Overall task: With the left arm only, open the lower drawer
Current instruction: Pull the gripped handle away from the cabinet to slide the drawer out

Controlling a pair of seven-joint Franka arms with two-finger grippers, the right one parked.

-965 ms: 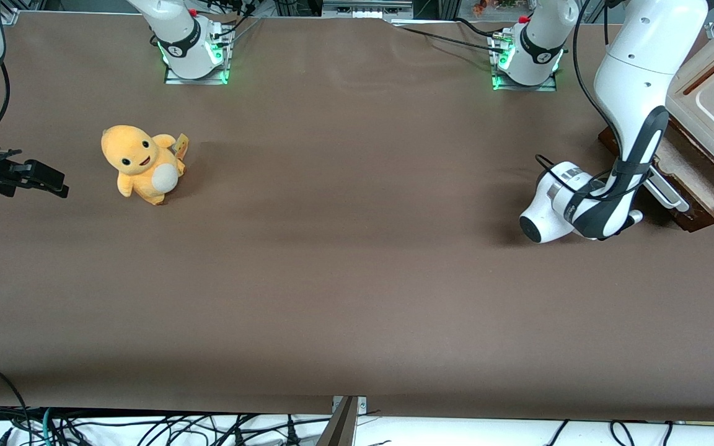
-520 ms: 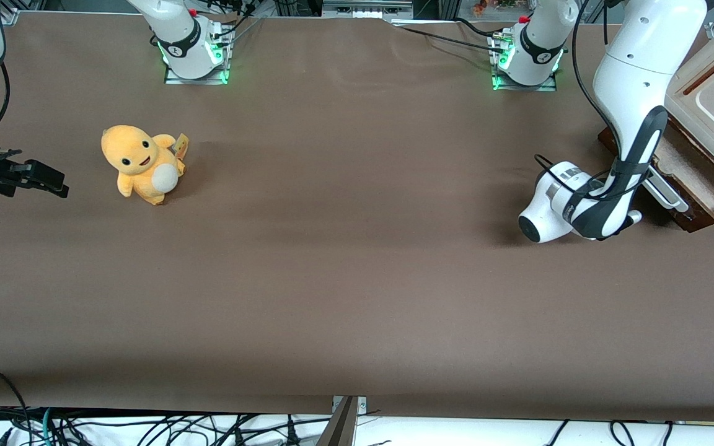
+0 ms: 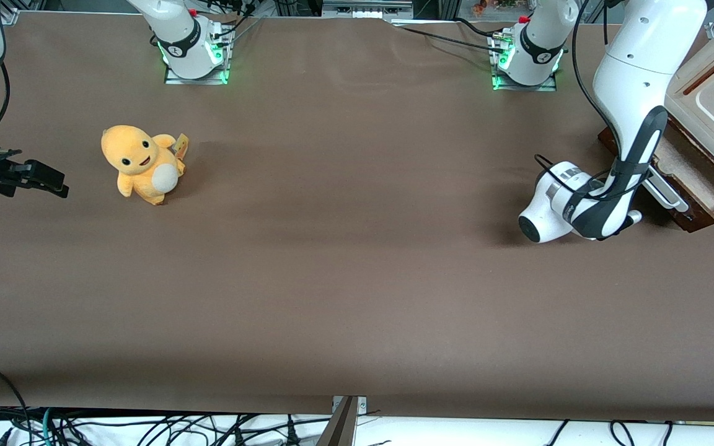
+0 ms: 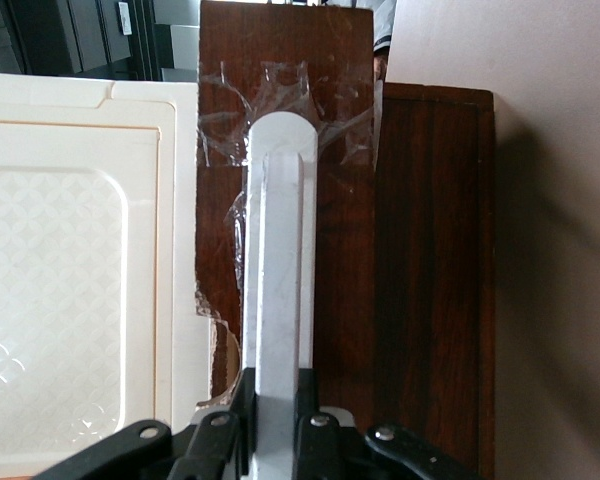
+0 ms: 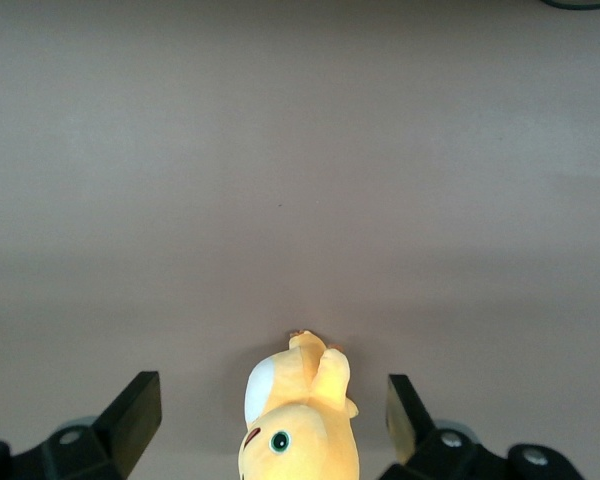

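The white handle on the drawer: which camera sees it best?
The left wrist view: the white handle fills it, with the gripper shut on it. In the front view the left arm hides most of the handle. The right wrist view misses it.

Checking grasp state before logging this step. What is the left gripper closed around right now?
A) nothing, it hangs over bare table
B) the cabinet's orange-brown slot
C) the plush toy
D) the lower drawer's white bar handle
D: in the left wrist view the gripper has its fingers clamped on either side of the white bar handle of the lower drawer, which stands partly pulled out.
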